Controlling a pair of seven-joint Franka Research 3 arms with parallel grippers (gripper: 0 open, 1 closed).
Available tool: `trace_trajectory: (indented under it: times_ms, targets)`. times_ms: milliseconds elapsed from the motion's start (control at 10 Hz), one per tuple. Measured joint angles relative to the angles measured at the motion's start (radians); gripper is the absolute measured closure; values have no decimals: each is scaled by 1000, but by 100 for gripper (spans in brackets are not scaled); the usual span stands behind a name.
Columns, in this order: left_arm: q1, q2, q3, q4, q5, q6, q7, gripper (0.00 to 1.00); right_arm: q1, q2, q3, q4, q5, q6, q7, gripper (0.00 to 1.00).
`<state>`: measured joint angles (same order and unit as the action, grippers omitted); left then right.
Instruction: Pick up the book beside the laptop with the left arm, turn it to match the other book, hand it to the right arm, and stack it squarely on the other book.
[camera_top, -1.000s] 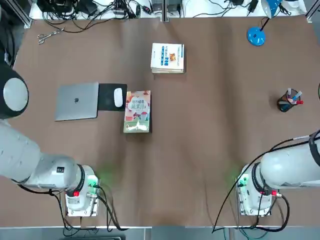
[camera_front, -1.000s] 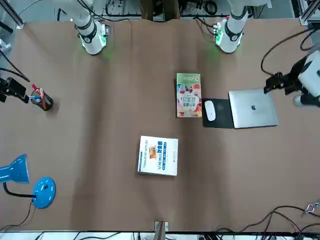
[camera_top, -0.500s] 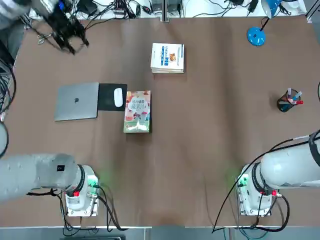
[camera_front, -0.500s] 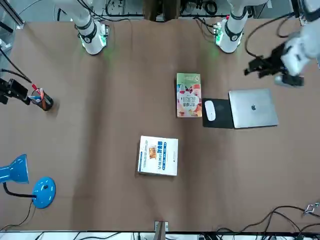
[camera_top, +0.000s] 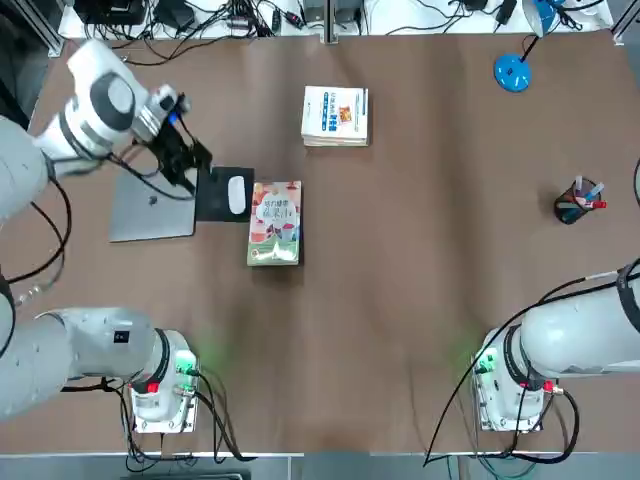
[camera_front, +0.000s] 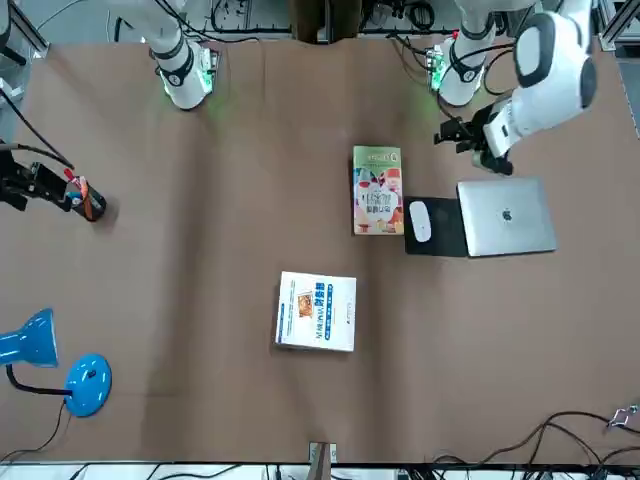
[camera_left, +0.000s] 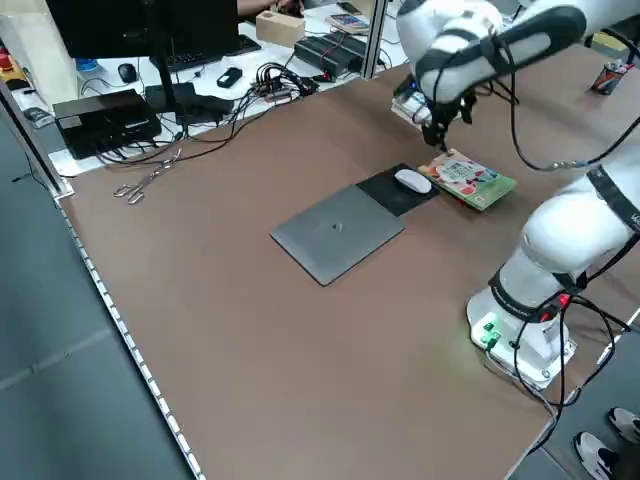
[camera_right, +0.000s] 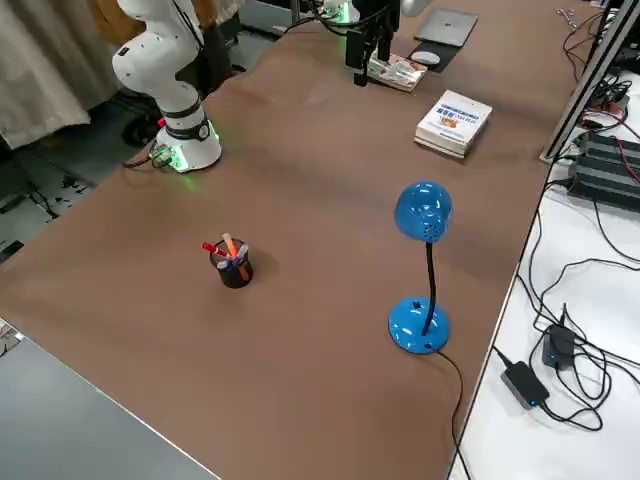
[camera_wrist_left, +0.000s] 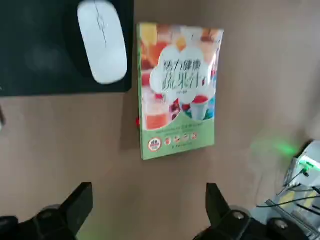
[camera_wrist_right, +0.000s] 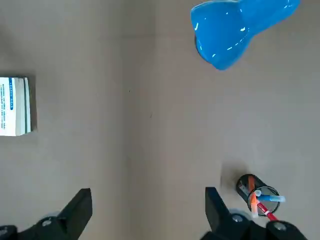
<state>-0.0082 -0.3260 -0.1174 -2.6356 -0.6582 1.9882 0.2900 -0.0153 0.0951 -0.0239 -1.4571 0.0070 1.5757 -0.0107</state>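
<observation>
Brown table, book (camera_top: 274, 224) lengthwise toward robot, left gripper (camera_wrist_left: 149, 207) wide open, holding nothing.

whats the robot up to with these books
Nothing is held yet. The left gripper hangs open above the laptop side of the table, with the colourful book lying beside the mousepad. The white-covered book lies farther from the robot. The right gripper is idle and open, out toward the pen cup. It looks like a pickup is coming.
</observation>
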Motion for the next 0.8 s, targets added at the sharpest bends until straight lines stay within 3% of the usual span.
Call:
trace_trajectory:
  times_ms: [200,500,800]
  targets:
    - [1,53,-15,-92,-76,108,93,2,-1,0,-7,-1,0,-7,0,0]
    - [-1,229,-94,-101,-323,232,321,1,-1,1,-9,-3,0,-7,1,0]
    - [0,437,-128,-84,-553,334,553,1,-2,3,-9,-3,0,-7,1,0]
